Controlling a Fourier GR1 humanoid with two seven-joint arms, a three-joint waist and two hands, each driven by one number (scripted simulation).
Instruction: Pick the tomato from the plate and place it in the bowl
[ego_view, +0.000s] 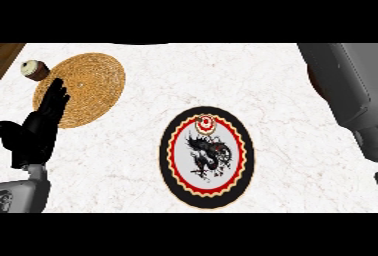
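Observation:
A plate (171, 165) with a black rim, a red scalloped ring and a dark dragon figure lies at the middle of the counter. On its far part is a small round red and pale printed emblem. The wide, woven brown placemat (88, 85) is at the far left. My left hand (40, 122) stands open at the left edge, fingers up, its fingertips over the placemat's near-left rim. Of the right arm only the grey forearm (345, 85) shows, along the right edge; its hand is out of view.
A small cupcake (33, 69) with white topping stands just left of the placemat at the far left corner. The counter top (295, 170) is white marble. A brown edge shows at the top left corner.

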